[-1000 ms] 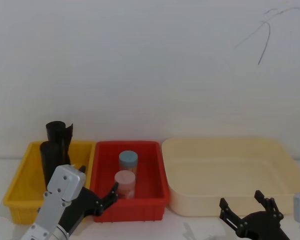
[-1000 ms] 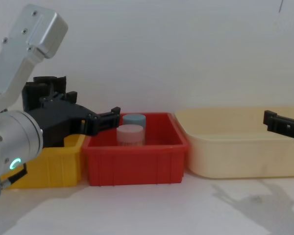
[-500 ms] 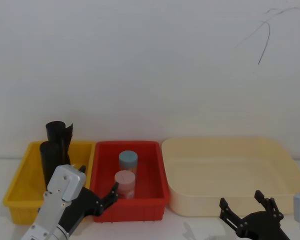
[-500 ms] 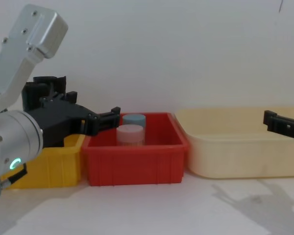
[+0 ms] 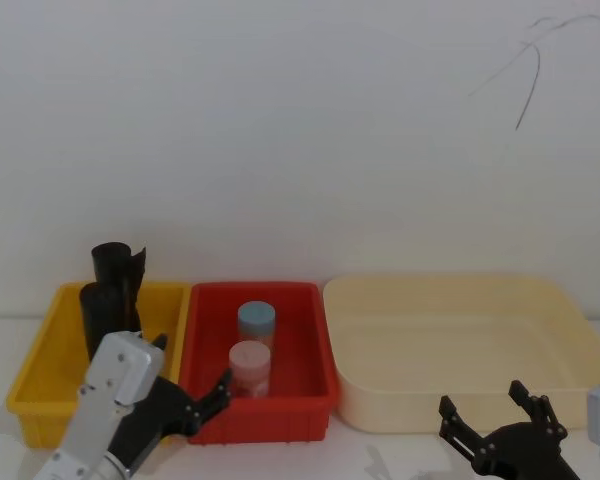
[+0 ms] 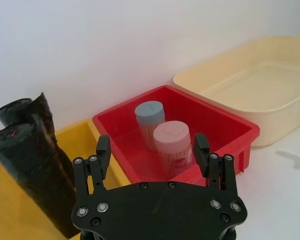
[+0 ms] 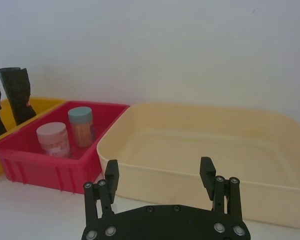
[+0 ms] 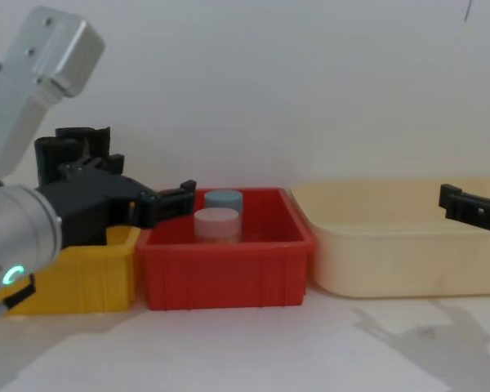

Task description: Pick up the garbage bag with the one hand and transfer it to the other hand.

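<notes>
left gripper [image 6: 151, 145]: spread wide, empty, near front of yellow bin [image 5: 42, 365] | bag [image 6: 37, 180]: upright in yellow bin, clear of fingers | right gripper [image 7: 159, 166]: spread wide, before cream tray [image 5: 460, 287]

I get bright, even light here; soft grey shadows lie on the bench [image 8: 229, 351], and everything looks slightly hazy.

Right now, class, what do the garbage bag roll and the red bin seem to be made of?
The garbage bag: probably thin plastic film, black and faintly glossy; its rolled side looks wrinkled. The red bin: likely rigid moulded plastic with a smooth semi-gloss finish, going by the vertical ribs on its front wall.
</notes>
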